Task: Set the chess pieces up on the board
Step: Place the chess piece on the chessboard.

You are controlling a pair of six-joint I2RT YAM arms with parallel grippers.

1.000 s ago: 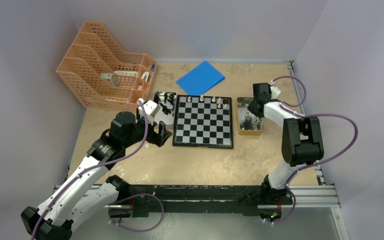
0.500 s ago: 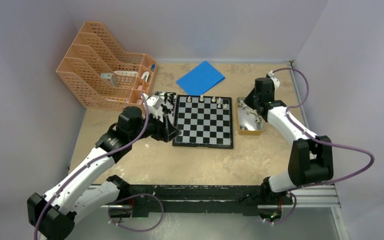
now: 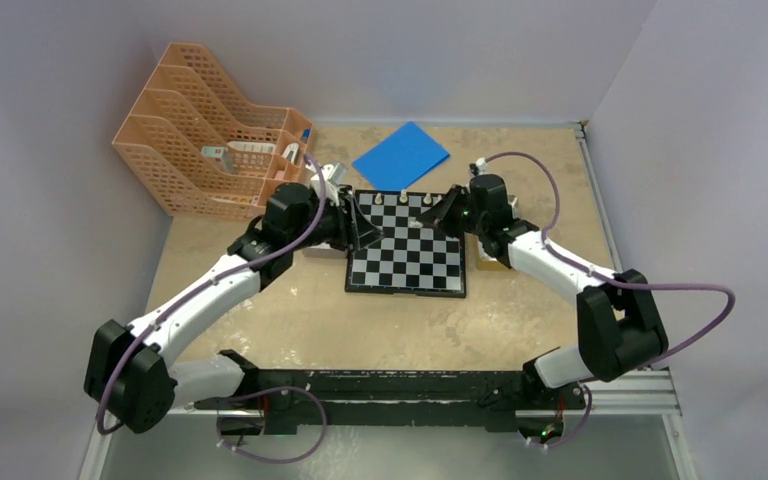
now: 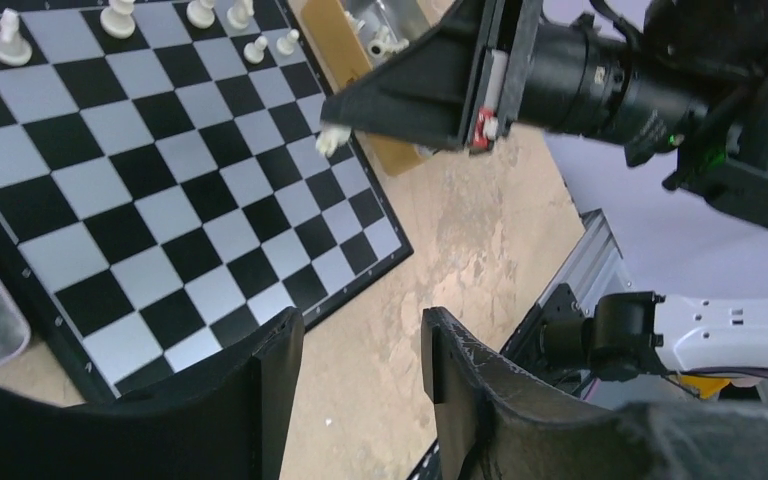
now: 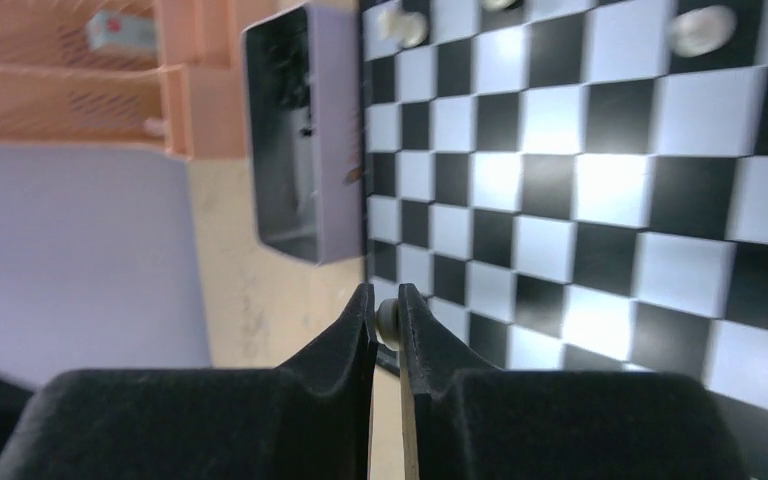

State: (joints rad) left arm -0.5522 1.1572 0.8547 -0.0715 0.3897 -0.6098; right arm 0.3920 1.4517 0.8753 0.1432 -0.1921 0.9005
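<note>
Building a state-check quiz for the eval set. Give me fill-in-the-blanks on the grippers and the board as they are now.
1. The right gripper is shut on a small ___ chess piece.
2. The left gripper is ___ and holds nothing.
3. Seen from the arms' bases, the standing pieces on the board are grouped near its ___ edge.

Missing words: white; open; far.

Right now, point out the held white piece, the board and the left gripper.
white piece (image 5: 387, 322), right wrist view, on its pale rounded body.
board (image 3: 407, 262), top external view, on a bare square near its middle.
left gripper (image 4: 360, 335), left wrist view, midway between its open fingertips.
</note>
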